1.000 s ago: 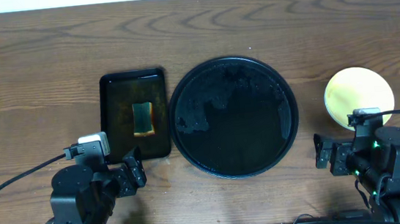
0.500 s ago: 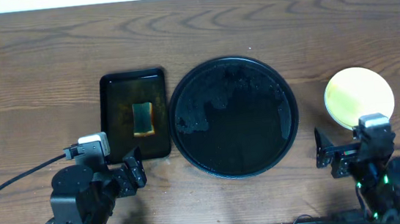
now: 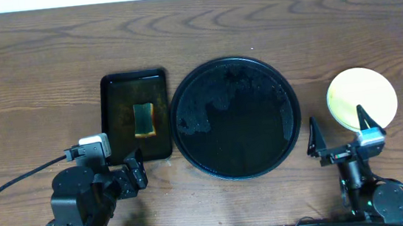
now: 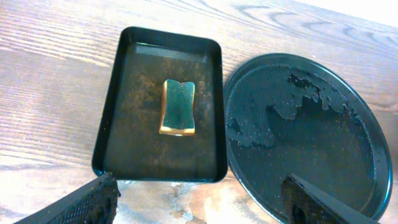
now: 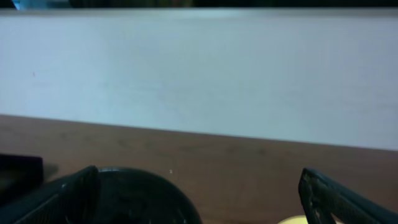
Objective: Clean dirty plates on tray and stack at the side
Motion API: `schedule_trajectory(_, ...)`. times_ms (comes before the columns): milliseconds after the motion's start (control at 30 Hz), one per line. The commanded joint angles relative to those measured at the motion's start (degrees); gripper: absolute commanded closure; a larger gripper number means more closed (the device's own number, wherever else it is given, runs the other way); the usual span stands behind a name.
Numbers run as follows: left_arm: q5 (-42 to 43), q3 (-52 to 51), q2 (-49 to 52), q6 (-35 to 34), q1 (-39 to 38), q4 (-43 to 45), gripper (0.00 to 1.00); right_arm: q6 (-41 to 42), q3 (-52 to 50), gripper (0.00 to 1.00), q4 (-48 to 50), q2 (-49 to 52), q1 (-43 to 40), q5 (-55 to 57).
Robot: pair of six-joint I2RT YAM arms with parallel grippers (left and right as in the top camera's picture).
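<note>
The round black tray [image 3: 288, 112] lies mid-table with wet patches and no plates on it; it also shows in the left wrist view [image 4: 367, 130] and the right wrist view [image 5: 143, 199]. A pale yellow plate [image 3: 361, 96] lies on the table right of the tray, clean on top; whether other plates lie under it I cannot tell, and no mint-green plate shows. A sliver of it shows in the right wrist view [image 5: 292, 219]. My right gripper [image 3: 336, 128] is open and empty, just in front of the plate. My left gripper [image 3: 136, 171] is open and empty, in front of the rectangular tray.
A small rectangular black tray [image 3: 117, 117] holds a green-yellow sponge [image 3: 144, 120] left of the round tray; both show in the left wrist view, tray [image 4: 124, 130] and sponge [image 4: 179, 107]. A wet smear lies on the wood near the left fingers [image 4: 199, 199]. A pale wall backs the table.
The right arm has moved forward toward the plate and tilted its gripper up, fingers now spread wide. The left arm, trays and plate have not moved.
</note>
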Motion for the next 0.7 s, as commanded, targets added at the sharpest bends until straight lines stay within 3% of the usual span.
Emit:
schedule_trajectory(0,0.11,-0.33,-0.13,0.52,-0.22,0.0,0.16,-2.01,-4.2,0.01,-0.04,-0.37,0.55,0.37)
schedule_trajectory(67,0.11,-0.33,-0.13,0.52,-0.22,0.0,0.16,-2.1,-4.2,0.01,-6.54,-0.37,0.55,0.22)
schedule_trajectory(667,0.13,-0.33,-0.13,0.52,-0.22,0.0,0.16,-1.9,-4.17,0.01,-6.71,-0.28,0.52,0.35)
